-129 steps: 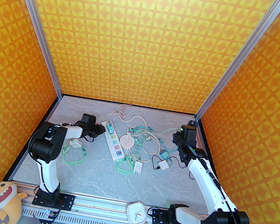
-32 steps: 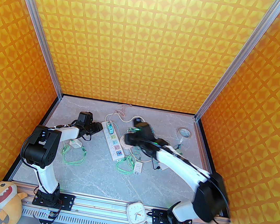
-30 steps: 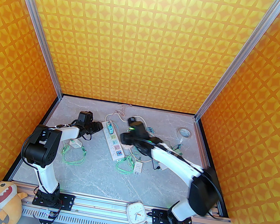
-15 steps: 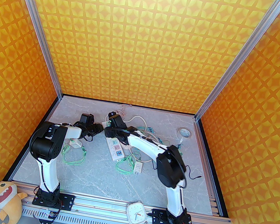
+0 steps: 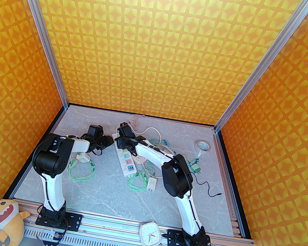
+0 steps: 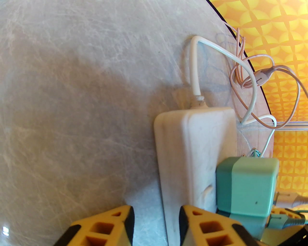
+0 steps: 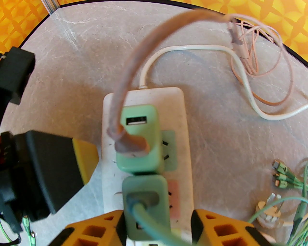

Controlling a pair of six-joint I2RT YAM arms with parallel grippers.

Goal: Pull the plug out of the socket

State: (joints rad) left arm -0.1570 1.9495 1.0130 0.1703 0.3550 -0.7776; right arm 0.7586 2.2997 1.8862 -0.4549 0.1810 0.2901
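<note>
Right wrist – right gripper [image 7: 157,213], jaws spread round green plug [image 7: 158,187], left wrist – left gripper [image 6: 156,209], jaws narrowly parted.

White arms [image 5: 54,187], black joints [image 5: 49,157], yellow fingers [image 6: 207,228]
</note>
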